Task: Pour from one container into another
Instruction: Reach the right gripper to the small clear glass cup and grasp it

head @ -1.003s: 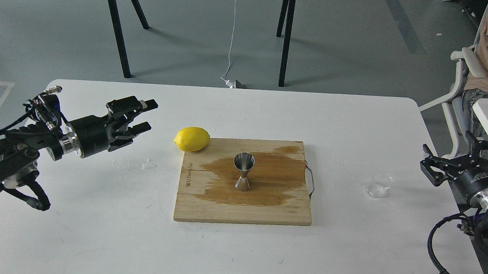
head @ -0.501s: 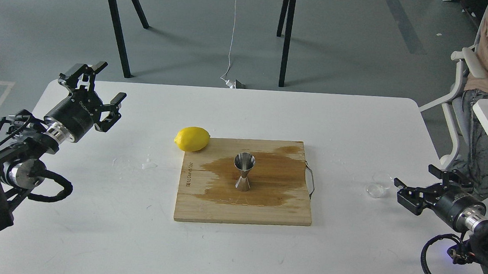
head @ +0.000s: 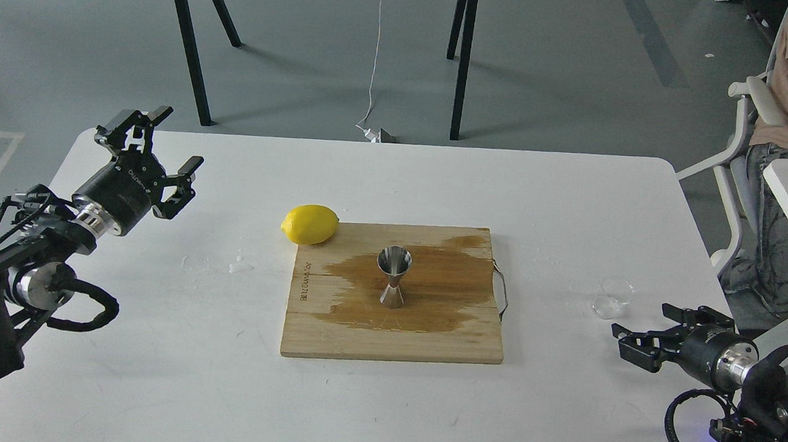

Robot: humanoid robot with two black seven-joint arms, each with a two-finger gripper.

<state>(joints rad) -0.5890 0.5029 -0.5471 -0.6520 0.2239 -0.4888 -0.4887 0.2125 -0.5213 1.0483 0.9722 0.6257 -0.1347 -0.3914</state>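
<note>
clear cup (head: 612,299) near right gripper (head: 642,335), untouched

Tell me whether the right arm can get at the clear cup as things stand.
Probably yes. The right gripper is open, low over the table, just in front of the clear cup, with nothing between them.

floor (head: 67,32): grey | black-legged bench (head: 192,33) | chair (head: 744,127), possibly occupied

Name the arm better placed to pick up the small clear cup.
Right. The open right gripper sits just below the small clear cup; the left gripper is across the white table, beyond the steel hourglass jigger.
</note>
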